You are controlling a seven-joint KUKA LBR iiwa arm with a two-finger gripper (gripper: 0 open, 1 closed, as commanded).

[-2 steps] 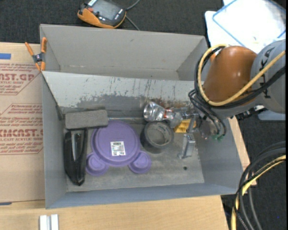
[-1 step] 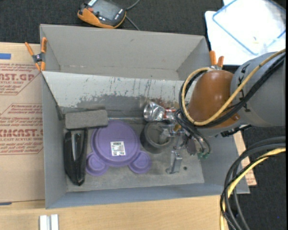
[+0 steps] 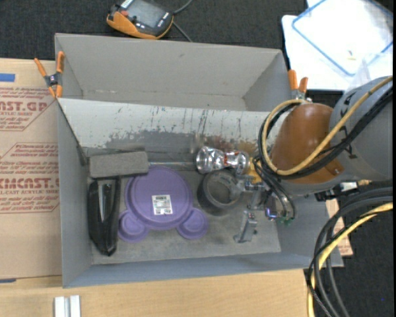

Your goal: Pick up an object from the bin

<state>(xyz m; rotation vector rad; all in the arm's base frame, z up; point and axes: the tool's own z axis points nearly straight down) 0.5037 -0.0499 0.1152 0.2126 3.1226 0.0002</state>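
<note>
We locate the two-finger gripper [image 3: 247, 228] at the right end of the grey metal bin [image 3: 165, 71], low over the floor and just right of the dark grey round cup [image 3: 215, 194], the nearest thing to it; we cannot tell whether the gripper is spread or closed. Behind the cup lies a shiny chrome metal fitting [image 3: 218, 158]. Further left we note a purple round plastic lid with two ears [image 3: 160, 207], a black stapler-shaped tool [image 3: 102, 216] and a grey rectangular foam block [image 3: 119, 164].
</note>
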